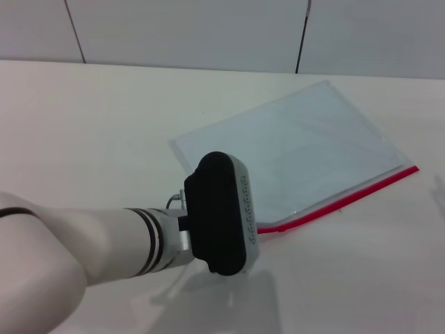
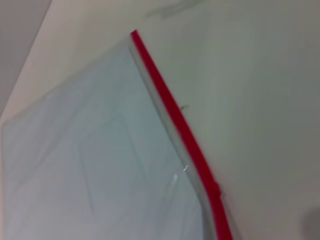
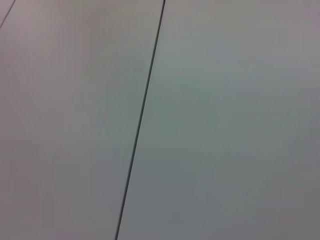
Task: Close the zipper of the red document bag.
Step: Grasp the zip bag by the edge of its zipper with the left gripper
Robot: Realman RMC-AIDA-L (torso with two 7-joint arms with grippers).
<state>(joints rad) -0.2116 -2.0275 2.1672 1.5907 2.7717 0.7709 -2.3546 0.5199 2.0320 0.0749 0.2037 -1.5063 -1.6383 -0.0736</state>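
The red document bag [image 1: 299,149] lies flat on the pale table, a translucent blue pouch turned at an angle. Its zipper [image 1: 348,198], a thin red strip, runs along the long edge nearest me, from the near left corner to the far right corner. My left arm reaches in from the lower left. Its black wrist housing [image 1: 219,212] hangs over the bag's near left corner, covers the gripper below it and hides that end of the zipper. The left wrist view looks down on the bag [image 2: 90,150] and the zipper [image 2: 175,120]. The right gripper is out of view.
A wall of grey panels with dark seams [image 1: 301,35] stands behind the table's far edge. The right wrist view shows only such a panel seam [image 3: 142,115]. Bare tabletop [image 1: 104,118] lies to the left of the bag and in front of it.
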